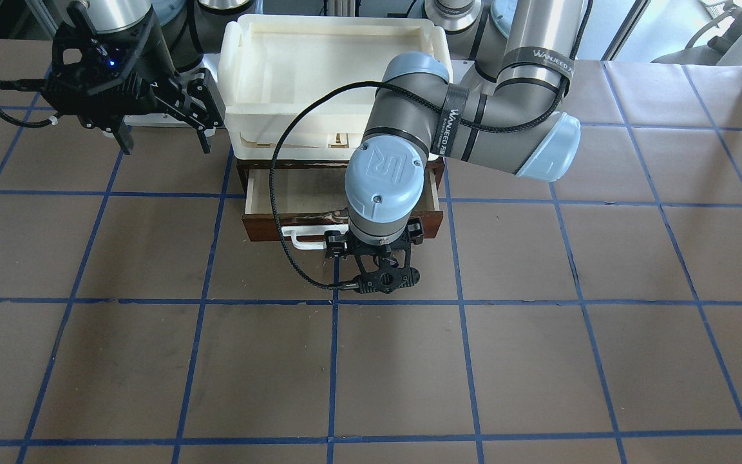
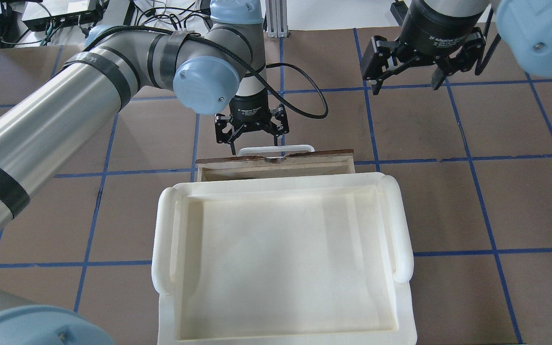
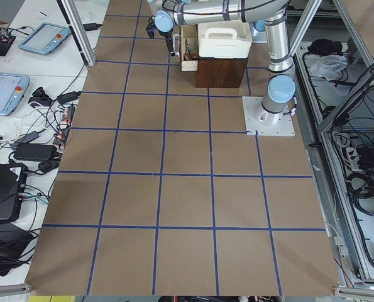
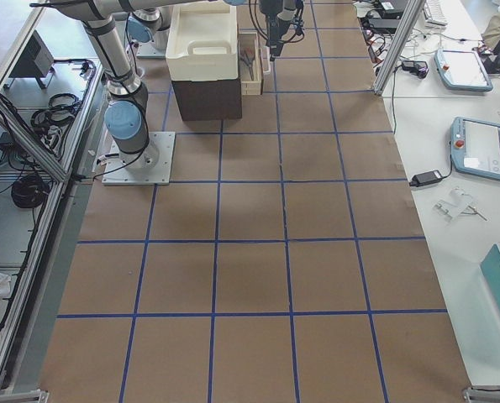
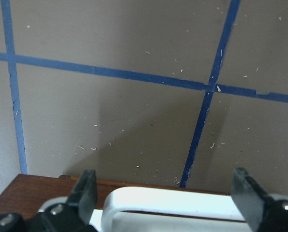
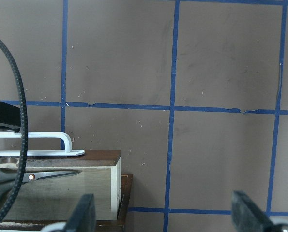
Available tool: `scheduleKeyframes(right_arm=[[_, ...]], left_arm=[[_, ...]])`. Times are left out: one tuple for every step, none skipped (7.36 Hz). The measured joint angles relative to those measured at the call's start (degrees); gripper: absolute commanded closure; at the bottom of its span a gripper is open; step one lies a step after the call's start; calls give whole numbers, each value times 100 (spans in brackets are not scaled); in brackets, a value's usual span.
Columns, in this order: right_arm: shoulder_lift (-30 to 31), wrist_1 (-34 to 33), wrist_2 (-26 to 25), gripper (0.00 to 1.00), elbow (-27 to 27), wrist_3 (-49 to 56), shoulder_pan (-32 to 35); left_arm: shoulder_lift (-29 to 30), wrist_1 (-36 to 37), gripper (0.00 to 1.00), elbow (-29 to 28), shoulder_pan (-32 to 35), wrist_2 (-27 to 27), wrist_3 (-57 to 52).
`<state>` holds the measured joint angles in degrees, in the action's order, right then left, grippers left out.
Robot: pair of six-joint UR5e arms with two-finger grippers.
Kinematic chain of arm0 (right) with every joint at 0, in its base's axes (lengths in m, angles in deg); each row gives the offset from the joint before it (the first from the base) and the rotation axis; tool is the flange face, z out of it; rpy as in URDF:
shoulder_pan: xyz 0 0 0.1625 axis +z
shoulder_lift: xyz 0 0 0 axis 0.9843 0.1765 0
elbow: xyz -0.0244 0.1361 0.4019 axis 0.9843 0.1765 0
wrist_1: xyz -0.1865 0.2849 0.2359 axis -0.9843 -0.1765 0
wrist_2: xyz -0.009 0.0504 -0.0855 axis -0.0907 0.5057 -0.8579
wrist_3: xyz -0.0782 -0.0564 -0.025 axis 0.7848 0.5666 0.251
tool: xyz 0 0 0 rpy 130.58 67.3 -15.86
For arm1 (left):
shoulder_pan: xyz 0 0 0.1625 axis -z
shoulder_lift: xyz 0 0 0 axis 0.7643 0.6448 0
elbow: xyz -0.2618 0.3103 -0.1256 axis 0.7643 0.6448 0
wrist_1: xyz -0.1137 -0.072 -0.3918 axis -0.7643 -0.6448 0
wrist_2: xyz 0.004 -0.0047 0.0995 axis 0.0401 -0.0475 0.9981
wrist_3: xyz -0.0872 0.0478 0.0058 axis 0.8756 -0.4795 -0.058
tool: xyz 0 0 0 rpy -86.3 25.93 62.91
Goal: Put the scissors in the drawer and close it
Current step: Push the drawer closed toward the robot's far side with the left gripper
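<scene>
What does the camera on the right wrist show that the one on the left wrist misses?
Only the right wrist view shows the scissors lying inside the open drawer, seen past the open right gripper. Only the left wrist view shows the open left gripper close above the white handle, one finger at each side. Both show the drawer's dark front, that handle and the brown table with blue lines.

Dark brown drawer (image 1: 261,227) standing open, pale plywood interior, orange-handled scissors (image 6: 37,176) lying flat inside
</scene>
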<state>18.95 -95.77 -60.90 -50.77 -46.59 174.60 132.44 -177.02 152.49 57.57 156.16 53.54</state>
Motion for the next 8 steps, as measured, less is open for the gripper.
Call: scheduleKeyframes(right_arm=[[-7,8,-20,0,0,43,-1],[-8,12,-54,0,0,114,-2],[-8,14,-72,0,-3,194,-5],[-4,15,-79,0,-6,230,-8],[-2,11,-69,0,-7,244,-9],[-5,6,-59,0,-11,248,-10],[-9,3,-68,0,-17,250,-10],[-10,0,-74,0,-25,252,-6]], left_arm=[[-23,-142,0,6,3,-1,2],[-44,-257,0,16,11,-5,39],[-59,-364,0,30,18,-7,116],[-68,-471,0,41,27,-6,164],[-71,-563,0,50,43,-4,186],[-72,-634,0,57,69,-4,196],[-78,-706,0,63,101,2,200],[-84,-777,0,67,120,13,204]])
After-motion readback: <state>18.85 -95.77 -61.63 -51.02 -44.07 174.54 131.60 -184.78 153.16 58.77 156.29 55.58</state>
